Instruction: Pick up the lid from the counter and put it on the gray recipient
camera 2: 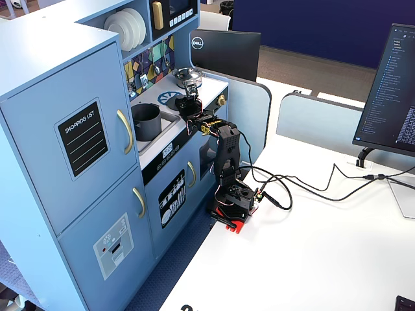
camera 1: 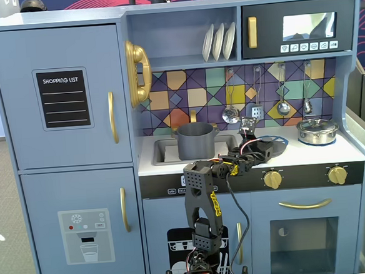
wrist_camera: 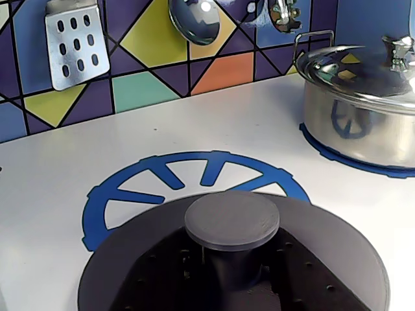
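Claw [camera 1: 253, 146] low over the blue burner ring [wrist_camera: 130, 194], apparently pinching the knob of the lid [wrist_camera: 311, 246], jaws visible on both sides of it in the wrist view. Lid close under the wrist camera, mid-desk [wrist_camera: 58, 168], toward the back edge, right of the sink. Still ahead: carry left and set on the gray recipient [camera 1: 195, 140] standing uncovered in the sink. Steel pot [wrist_camera: 356, 110] near the desk's right edge.
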Robot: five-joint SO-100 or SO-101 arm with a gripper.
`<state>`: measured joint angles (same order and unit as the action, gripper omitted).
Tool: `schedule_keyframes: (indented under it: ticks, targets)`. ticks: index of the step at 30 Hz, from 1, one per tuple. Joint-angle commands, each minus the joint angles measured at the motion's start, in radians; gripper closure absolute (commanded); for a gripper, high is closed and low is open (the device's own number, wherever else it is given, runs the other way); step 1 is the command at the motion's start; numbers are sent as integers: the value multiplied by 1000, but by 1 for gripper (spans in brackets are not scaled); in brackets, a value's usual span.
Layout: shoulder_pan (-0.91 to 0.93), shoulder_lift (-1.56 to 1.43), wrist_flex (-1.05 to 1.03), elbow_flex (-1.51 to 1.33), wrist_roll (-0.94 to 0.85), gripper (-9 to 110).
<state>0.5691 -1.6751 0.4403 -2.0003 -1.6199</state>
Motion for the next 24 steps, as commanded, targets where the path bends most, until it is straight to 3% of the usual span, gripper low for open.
schedule_keyframes:
  ticks: [1, 13, 24]
  targets:
    - [-12, -87, 29, 63, 0, 102]
    - [-101, -342, -181, 229, 28, 102]
    - [-376, -500, -491, 342, 14, 102]
